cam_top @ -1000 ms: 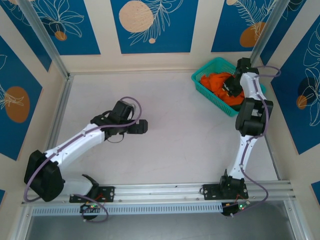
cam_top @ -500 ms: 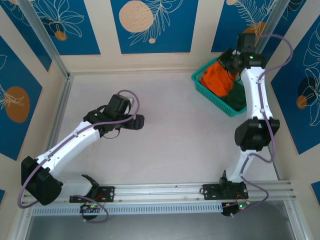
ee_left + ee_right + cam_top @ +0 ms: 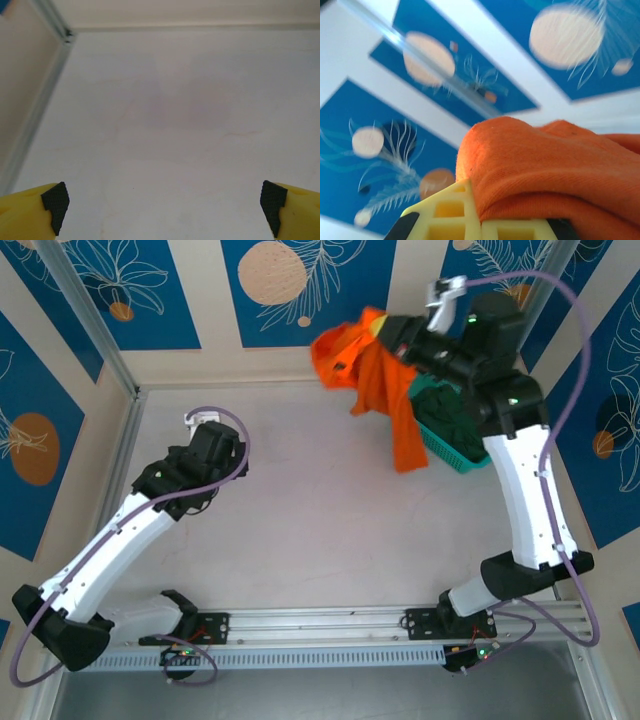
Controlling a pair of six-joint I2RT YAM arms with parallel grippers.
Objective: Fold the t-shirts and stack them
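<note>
Nearest, the left gripper (image 3: 164, 206) hovers over the white table (image 3: 180, 100) with its fingers spread wide, while farther back the right gripper (image 3: 388, 335) pinches the orange t-shirt (image 3: 385, 390), which hangs in the air just beside the teal mesh basket (image 3: 447, 454) holding the dark green t-shirt (image 3: 455, 405).

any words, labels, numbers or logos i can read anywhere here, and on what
None can be read. The orange t-shirt in the right hand is plain, the teal basket bears no label, and the blue wall panels carry leaf and circle patterns, no lettering.
</note>
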